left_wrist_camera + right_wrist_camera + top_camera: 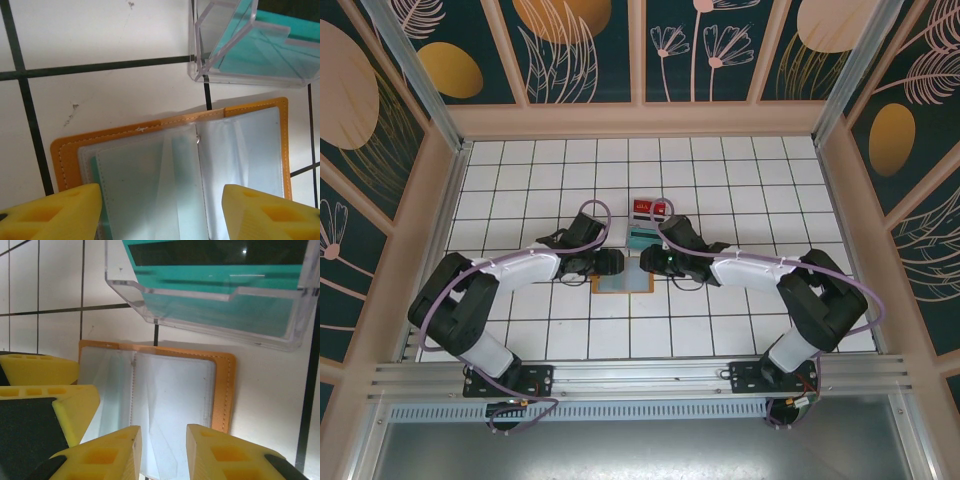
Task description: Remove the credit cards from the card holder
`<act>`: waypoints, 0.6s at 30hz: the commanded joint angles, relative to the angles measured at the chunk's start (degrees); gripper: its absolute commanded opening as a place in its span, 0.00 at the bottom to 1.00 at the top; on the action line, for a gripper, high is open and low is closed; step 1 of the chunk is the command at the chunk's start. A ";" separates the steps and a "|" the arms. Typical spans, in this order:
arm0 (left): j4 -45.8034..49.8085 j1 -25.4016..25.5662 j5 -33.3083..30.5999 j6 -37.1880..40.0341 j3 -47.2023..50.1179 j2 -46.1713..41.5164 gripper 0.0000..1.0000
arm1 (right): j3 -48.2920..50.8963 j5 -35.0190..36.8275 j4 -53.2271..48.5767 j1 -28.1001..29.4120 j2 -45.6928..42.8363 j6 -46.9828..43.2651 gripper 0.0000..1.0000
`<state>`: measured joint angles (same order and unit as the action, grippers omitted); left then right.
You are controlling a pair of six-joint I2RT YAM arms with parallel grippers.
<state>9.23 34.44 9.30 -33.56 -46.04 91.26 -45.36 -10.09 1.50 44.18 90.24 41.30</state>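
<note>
Orange-tan leather marks the card holder (622, 283), which lies open and flat on the white tiled table (520, 180), midway between the two arms, clear sleeves facing up. Its long axis runs left to right and its spine runs near to far. Left gripper (162, 212): above the holder, fingers set wide, one over the outer left edge and one over the right page, with nothing between them but the sleeves beneath. Right gripper (162, 432): above the holder's right page, fingers a narrow gap apart and empty. Both grippers are about equally near and come in from opposite ends of the long axis. They stand close to one another over the holder's far part, so crowding is the likely hazard. A teal edge (93, 172) shows under the outer left sleeve, probably a card not yet drawn out. That would put it on the left gripper's side, though which way the pocket opens cannot be told. Just beyond the holder's far edge stands a clear tray (200, 65) holding a teal card (190, 274), close enough to hem in any pull toward the far side. Farther beyond the holder, in the back of the same tray, lies a red card (648, 207), well out of the way.
</note>
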 commanded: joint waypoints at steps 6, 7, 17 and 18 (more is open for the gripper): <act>-3.51 -0.29 7.36 -0.19 1.11 -0.65 0.63 | 1.42 1.12 0.43 -0.25 -2.03 1.32 0.30; -4.10 -0.25 8.04 -0.19 1.12 -0.98 0.62 | 1.58 1.21 0.45 -0.29 -2.07 1.39 0.30; -10.29 1.21 16.52 -1.51 -1.42 -0.05 0.60 | 3.34 3.40 0.15 -0.83 -3.88 2.56 0.30; -10.22 1.83 16.81 -1.36 -1.87 0.29 0.60 | 3.47 3.45 0.18 -0.94 -4.18 2.64 0.30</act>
<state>1.69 35.05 22.59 -34.33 -45.80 91.11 -42.98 -8.34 1.50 43.79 88.55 42.74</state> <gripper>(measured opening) 0.601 0.300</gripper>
